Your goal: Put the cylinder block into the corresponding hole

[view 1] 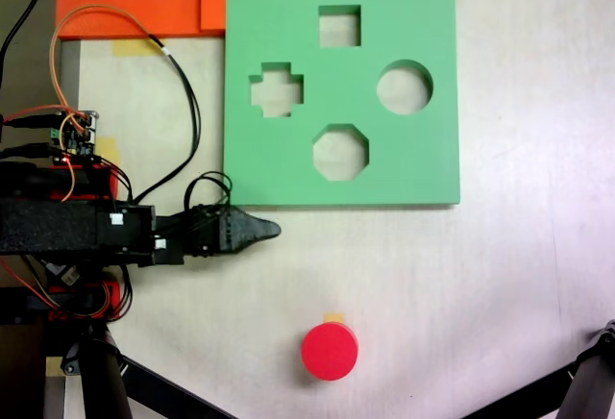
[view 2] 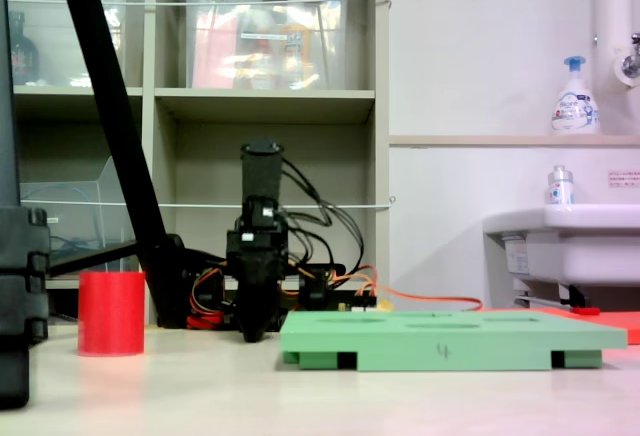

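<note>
My gripper [view 1: 258, 231] looks closed and empty, low beside the green board [view 1: 423, 164], well apart from the red cylinder block [view 1: 330, 350] standing on the table, round hole [view 1: 404, 88] unfilled.

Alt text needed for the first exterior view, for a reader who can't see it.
Overhead view of a pale table: a red cylinder block stands alone near the bottom edge, apart from a green foam board above with square, cross, octagon and round hole cutouts. The black robot arm reaches in from the first exterior view's left, its hand empty, just below the board.
</note>
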{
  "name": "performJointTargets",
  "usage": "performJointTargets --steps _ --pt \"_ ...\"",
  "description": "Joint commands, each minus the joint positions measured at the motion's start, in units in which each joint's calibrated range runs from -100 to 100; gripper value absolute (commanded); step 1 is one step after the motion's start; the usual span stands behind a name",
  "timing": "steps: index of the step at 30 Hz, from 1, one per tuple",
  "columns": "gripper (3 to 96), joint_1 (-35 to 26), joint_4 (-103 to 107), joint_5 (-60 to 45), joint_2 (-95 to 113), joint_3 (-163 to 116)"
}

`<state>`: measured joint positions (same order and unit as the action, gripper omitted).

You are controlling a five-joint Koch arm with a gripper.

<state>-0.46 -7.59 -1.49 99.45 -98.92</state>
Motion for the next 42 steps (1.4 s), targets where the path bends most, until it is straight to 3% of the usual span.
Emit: performJointTargets --steps 1,6,9,18,26,27,31,34,39,42 --pt "53.4 2.0 -7.1 9.52 0.55 -1.08" --pt "51.5 5.18 -29.15 18.41 0.55 -1.08" --pt "51.7 5.32 -37.62 28.86 0.55 -1.08" --pt "51.9 4.93 -39.93 54.95 0.55 -1.08" --pt "49.8 6.94 -39.55 56.7 0.55 -1.08" --pt "51.8 7.13 -39.84 56.41 0.55 -1.08" --pt "74.0 6.94 -45.42 54.9 0.55 -1.08" --pt "88.7 7.03 -60.16 52.41 -16.21 -1.08" --pt "95.4 8.45 -89.81 52.21 -57.13 0.52" --pt "95.5 9.28 -92.41 52.31 -73.06 5.5"
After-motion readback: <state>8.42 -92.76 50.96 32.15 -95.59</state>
